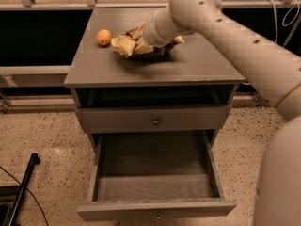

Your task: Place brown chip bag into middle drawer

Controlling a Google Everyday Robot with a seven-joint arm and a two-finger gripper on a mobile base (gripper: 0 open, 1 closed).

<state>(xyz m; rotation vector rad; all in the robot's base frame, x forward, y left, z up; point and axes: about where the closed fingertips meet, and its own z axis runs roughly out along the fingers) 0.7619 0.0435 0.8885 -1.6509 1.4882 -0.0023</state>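
Observation:
The brown chip bag lies crumpled on the grey cabinet top, right of a small orange fruit. Its tan ends point left and its dark body sits under the arm. My gripper comes in from the upper right and presses into the bag's middle, with its tip buried in the folds. The middle drawer is pulled out wide below, and its flat grey floor is bare.
A shut drawer front with a round metal knob sits above the open drawer, under an open shelf slot. My pale arm and body fill the right side. A black pole and cable lie on the speckled floor at left.

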